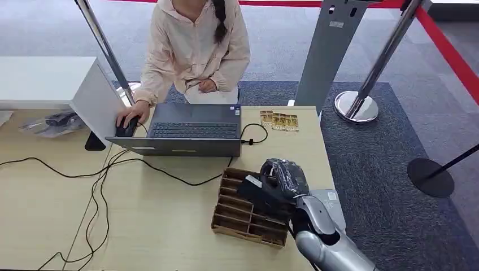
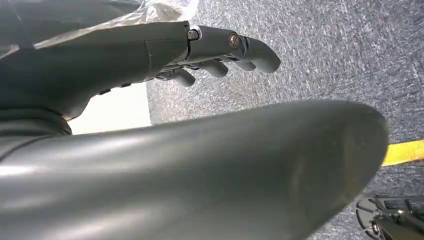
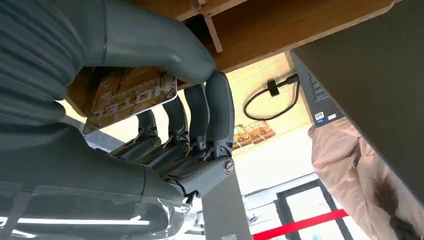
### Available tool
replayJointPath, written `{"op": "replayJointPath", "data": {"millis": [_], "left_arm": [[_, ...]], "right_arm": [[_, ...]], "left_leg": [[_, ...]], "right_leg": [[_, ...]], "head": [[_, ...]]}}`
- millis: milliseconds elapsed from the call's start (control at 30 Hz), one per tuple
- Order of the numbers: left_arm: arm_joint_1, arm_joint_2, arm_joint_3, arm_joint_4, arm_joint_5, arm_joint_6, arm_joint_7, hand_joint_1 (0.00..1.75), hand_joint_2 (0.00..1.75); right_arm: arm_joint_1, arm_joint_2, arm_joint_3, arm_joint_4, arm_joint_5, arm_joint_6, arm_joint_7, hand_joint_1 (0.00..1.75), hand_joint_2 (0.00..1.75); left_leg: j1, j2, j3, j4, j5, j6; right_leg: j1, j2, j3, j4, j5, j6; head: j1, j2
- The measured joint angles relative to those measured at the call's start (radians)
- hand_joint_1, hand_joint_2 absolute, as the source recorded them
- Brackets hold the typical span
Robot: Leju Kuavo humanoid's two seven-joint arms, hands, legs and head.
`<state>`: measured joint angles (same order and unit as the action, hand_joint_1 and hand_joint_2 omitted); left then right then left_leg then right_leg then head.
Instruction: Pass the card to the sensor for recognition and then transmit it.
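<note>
Head view, item list. Table: light wood, carrying all items below. Right hand: dark, wrapped in clear plastic, at about 3 o'clock of the table, poised over the right end of the card tray. Card tray: brown cardboard, slotted into rows of compartments, lying at about 5 o'clock of the laptop. Card: gold-and-brown patterned, seen in the right wrist view pinched between the thick grey thumb and the darker fingers of the right hand, directly beside the tray's wooden dividers; whether it touches the tray cannot be told. Loose cards: a short row of gold ones at 3 o'clock of the laptop, near the far table edge. Sensor: cannot be identified with certainty in any picture. Laptop: dark grey, open, screen facing away from the robot, a black cable looped at its right side. Person: pale pink top, seated at 12 o'clock behind the table, one hand on a black mouse at 9 o'clock of the laptop. White box: at 10 o'clock on the table. Left wrist view: left hand hanging over grey carpet, fingers loosely apart, holding nothing.
</note>
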<state>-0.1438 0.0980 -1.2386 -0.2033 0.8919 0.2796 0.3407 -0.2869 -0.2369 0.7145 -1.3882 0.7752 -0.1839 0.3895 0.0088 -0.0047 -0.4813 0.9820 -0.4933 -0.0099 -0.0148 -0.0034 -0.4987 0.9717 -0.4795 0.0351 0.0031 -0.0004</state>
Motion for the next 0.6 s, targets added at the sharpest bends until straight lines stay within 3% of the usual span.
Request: {"op": "replayJointPath", "data": {"millis": [100,333,600], "left_arm": [[0.0,0.0,0.0,0.0,0.0,0.0,-0.001,0.0,0.0],[0.0,0.0,0.0,0.0,0.0,0.0,-0.006,0.0,0.0],[0.0,0.0,0.0,0.0,-0.003,0.0,-0.006,0.0,0.0]], "right_arm": [[-0.001,0.0,0.0,0.0,0.008,-0.006,-0.001,1.27,1.75],[-0.019,-0.001,-0.002,-0.007,0.024,-0.011,0.0,0.87,1.75],[-0.02,-0.002,-0.002,-0.008,0.045,-0.025,-0.001,0.89,1.75]], "left_leg": [[0.0,0.0,0.0,0.0,0.0,0.0],[0.0,0.0,0.0,0.0,0.0,0.0],[0.0,0.0,0.0,0.0,0.0,0.0]], "right_leg": [[0.0,0.0,0.0,0.0,0.0,0.0],[0.0,0.0,0.0,0.0,0.0,0.0],[0.0,0.0,0.0,0.0,0.0,0.0]], "head": [[0.0,0.0],[0.0,0.0],[0.0,0.0]]}}
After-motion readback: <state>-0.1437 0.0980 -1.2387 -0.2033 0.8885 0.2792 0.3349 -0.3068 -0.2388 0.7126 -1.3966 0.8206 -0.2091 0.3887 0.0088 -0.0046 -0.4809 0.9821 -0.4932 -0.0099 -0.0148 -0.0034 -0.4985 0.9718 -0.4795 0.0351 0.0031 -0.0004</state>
